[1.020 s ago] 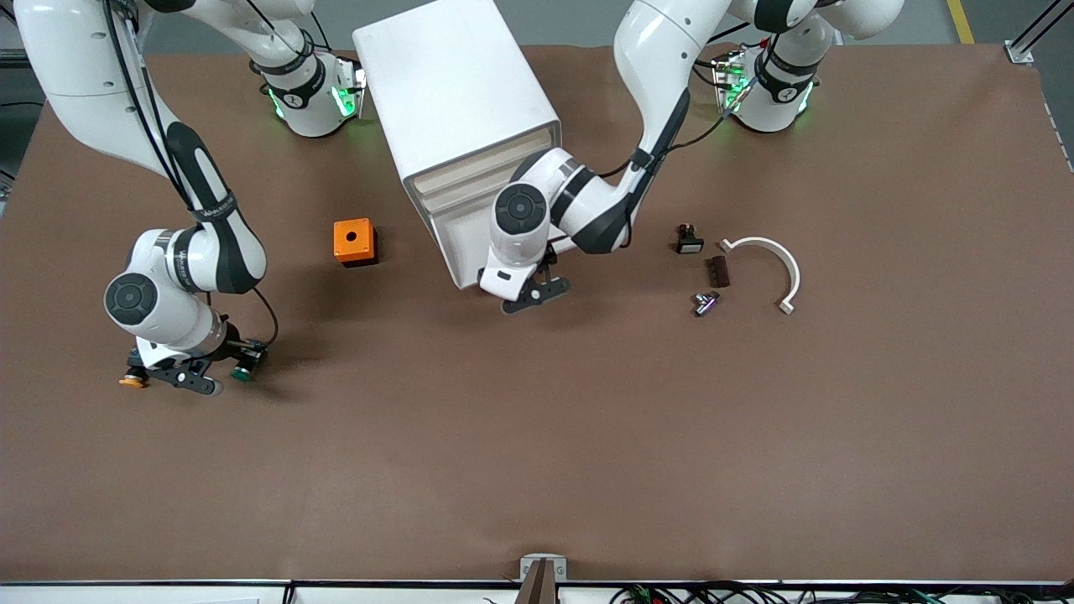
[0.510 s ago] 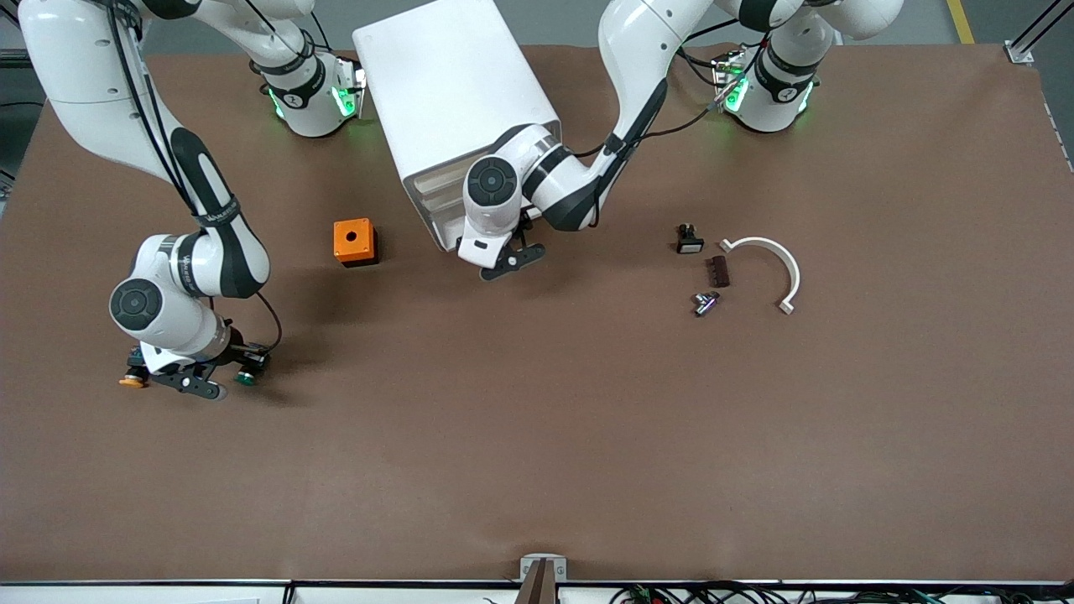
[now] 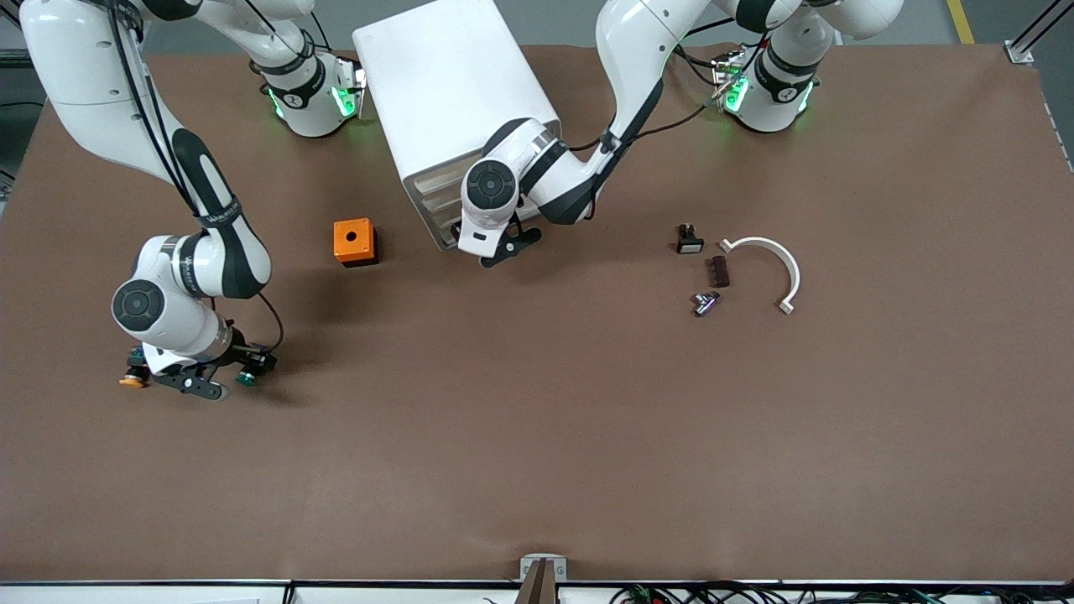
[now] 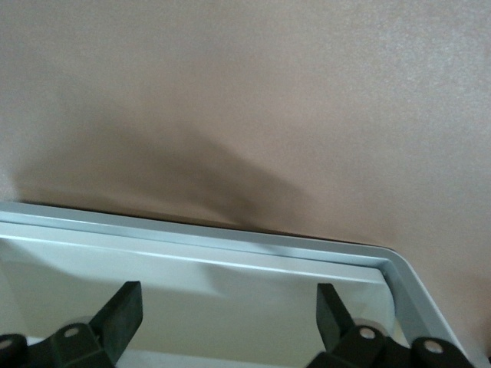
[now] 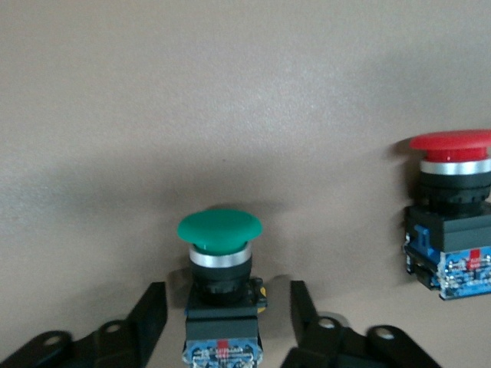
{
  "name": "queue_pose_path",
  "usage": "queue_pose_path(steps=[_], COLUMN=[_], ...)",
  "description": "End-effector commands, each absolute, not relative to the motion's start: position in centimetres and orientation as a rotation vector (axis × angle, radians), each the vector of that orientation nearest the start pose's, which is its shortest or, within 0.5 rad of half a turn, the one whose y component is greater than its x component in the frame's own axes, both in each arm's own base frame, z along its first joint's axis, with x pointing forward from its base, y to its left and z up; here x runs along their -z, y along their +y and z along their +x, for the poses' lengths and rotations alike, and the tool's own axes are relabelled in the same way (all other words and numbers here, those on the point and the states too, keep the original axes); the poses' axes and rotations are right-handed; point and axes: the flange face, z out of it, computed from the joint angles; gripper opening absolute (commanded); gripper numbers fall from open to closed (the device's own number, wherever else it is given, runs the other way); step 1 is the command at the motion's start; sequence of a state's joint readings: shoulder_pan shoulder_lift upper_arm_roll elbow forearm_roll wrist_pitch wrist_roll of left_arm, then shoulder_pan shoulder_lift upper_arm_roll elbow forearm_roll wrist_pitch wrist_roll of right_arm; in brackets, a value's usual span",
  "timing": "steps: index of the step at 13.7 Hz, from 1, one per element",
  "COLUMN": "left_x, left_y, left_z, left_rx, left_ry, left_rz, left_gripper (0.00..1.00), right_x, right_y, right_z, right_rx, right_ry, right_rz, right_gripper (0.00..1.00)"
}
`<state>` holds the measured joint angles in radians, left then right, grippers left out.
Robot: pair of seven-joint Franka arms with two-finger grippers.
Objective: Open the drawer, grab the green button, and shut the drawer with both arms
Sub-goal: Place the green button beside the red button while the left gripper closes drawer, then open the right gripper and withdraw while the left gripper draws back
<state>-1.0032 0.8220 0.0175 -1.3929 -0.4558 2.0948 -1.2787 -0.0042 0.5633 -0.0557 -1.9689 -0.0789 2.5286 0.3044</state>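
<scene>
Nearest the front camera, toward the right arm's end of the table, the right gripper (image 3: 211,377) is down at the tabletop with the green button (image 5: 220,264) lying on its side between its fingers (image 5: 149,318). In the right wrist view both fingers stand clear of the button's dark body, with a gap on each side, so the pincer is parted and grips nothing. A red-capped button (image 5: 451,222) lies just beside it, and an orange-capped one (image 3: 130,382) sits by the gripper too. To finish this well, I'd say the right arm should lift straight up, so a finger does not nudge the green button or knock its neighbours.

Farther from the camera, an orange box (image 3: 354,242) sits on the table (image 3: 537,436). Farther still, the left gripper (image 3: 499,250) is at the front of the white cabinet (image 3: 453,101), its fingers (image 4: 123,314) spread wide and empty against the pale drawer (image 4: 230,268). From the front view the drawer looks pushed nearly or fully home. A square, gentle push should seat it without shifting the cabinet.
</scene>
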Motion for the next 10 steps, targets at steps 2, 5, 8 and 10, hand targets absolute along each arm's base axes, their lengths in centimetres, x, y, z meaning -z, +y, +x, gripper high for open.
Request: queue_pose_path(steps=[2,5,8,10], left_x=[-21.8,-22.4,-24.3,-25.7], left_y=[-61.3,-59.6,-57.5,-54.9], left_z=[37.1,40.2,45.1,48.6], left_rx=[-0.667,-0.640,-0.586,-0.475], left_ry=[-0.848,-0.898,-0.999,-1.016], left_rz=[-2.992,-3.000,-3.028,-3.050], left_gripper=[1.00,1.00,1.00,1.00], right_x=[-23.2,-31.5,-40.7,-45.3], right_y=[-3.1,-1.9,-0.8,-0.4], right_z=[63.0,62.5,60.2,58.2], right_rx=[-0.059,-0.128,-0.203,-0.226], right_ry=[0.452,0.436,0.402,0.367], right_rz=[-3.198,-3.201,-3.195,-3.172], right_gripper=[1.00,1.00,1.00,1.00])
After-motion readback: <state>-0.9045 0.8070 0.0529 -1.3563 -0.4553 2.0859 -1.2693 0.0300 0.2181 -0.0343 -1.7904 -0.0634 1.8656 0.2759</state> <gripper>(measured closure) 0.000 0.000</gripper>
